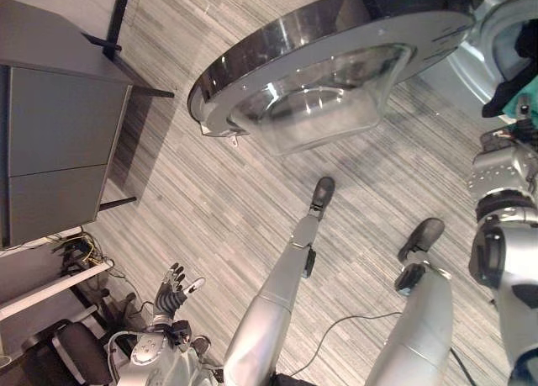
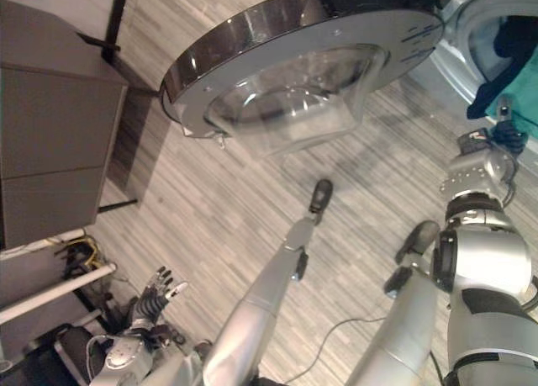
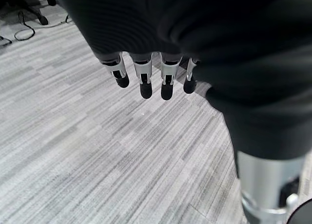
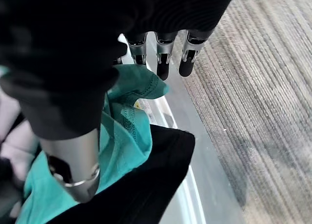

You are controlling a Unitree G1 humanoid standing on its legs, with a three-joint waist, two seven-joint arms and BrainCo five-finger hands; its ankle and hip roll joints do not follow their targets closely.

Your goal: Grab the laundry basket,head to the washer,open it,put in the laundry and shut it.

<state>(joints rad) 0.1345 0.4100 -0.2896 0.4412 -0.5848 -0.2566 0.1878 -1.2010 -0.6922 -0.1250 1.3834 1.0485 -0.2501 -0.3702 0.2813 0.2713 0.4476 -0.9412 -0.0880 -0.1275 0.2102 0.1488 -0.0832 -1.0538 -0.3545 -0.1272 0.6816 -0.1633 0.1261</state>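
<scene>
While the washer door (image 1: 328,62) stood swung wide across the top of the frame, the robot's right hand (image 4: 161,58) reached at the far right toward the drum opening (image 2: 496,41), where teal laundry (image 4: 129,121) and a black garment (image 4: 146,185) hung over the rim. Its fingers appeared relaxed and extended just above the cloth, gripping nothing. The left hand (image 1: 175,289) hung at lower left, fingers loosely spread over the grey striped floor (image 1: 218,201), also empty. A dark cabinet (image 1: 59,125) stood at left. Doing this step well likely meant pushing the draped cloth fully past the rim before the door was closed.
</scene>
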